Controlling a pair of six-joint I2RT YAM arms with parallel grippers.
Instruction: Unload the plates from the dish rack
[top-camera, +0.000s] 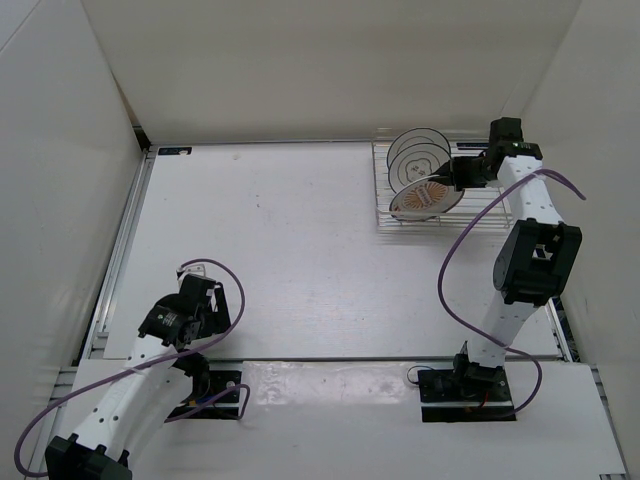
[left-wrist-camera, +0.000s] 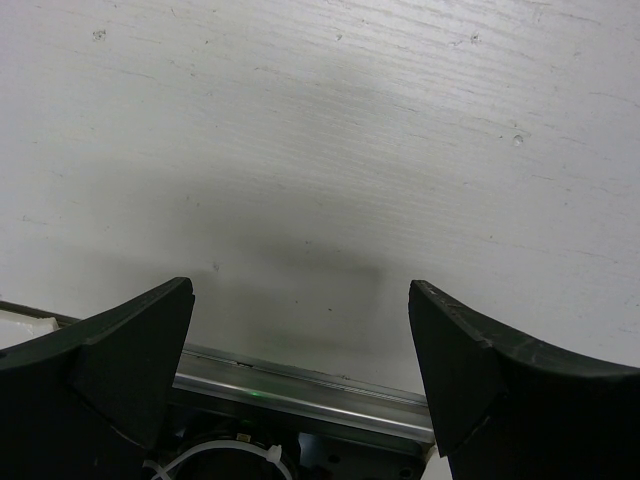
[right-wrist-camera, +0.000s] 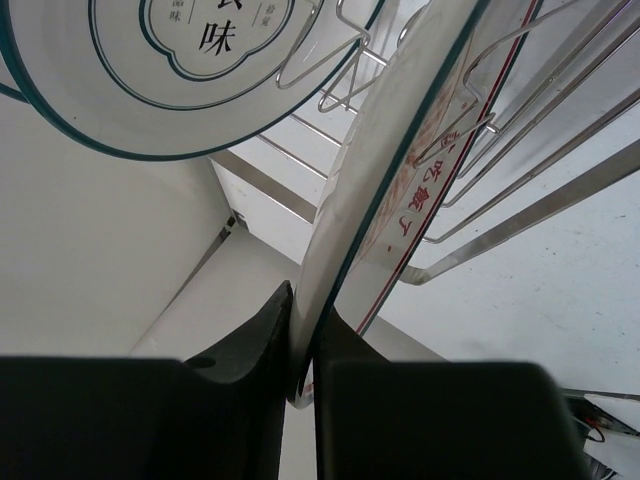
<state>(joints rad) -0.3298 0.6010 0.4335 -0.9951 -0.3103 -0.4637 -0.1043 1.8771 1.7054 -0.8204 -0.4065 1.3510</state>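
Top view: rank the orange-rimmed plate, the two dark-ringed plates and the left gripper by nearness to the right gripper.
1. orange-rimmed plate, pinched by the right gripper.
2. dark-ringed plates, just behind it in the rack; too close to separate.
3. left gripper, far off at near left.

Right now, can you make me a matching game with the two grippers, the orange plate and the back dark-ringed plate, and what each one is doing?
Things:
1. left gripper
2. right gripper
3. orange plate
4. back dark-ringed plate

States:
A. standing in the dish rack, not gripped
B. open over the bare table
C. pinched at its rim
D. shut on a plate's edge

Pairs: 1-B, 2-D, 3-C, 4-A
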